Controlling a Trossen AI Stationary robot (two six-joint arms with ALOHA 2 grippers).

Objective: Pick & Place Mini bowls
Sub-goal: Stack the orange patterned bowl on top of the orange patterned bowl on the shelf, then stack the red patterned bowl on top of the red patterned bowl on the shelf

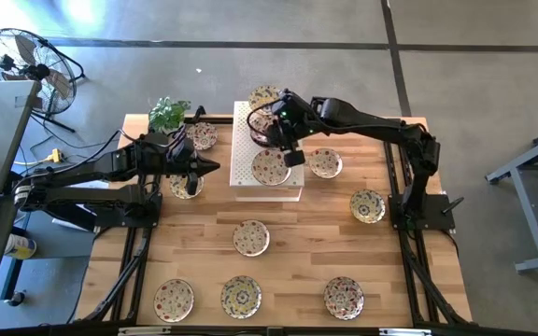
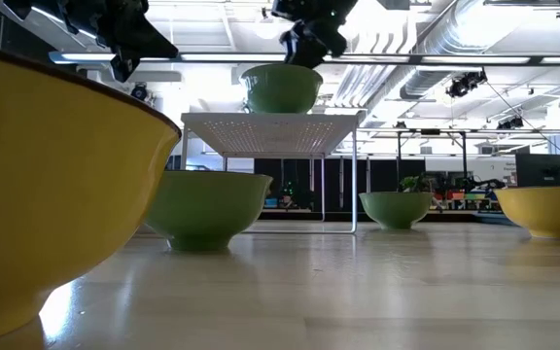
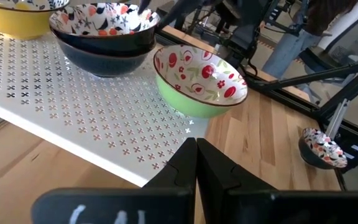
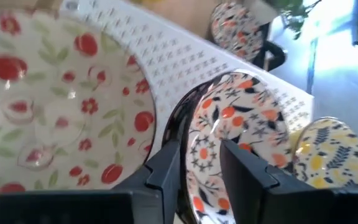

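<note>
Step in hand: placing a bowl on the white rack (image 1: 267,191). My right gripper (image 4: 199,163) sits over the rack's middle, fingers parted astride the rim of the dark bowl (image 4: 238,134), glossy, orange-flowered inside. Beside it: green cherry-print bowl (image 3: 199,78). Next, I judge: spread wider, lift clear. My left gripper (image 3: 196,163), pressed together, waits beside the rack.

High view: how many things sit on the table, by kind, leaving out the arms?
Bowls: 11 in view
Rack: 1
Plant: 1
Total: 13
</note>
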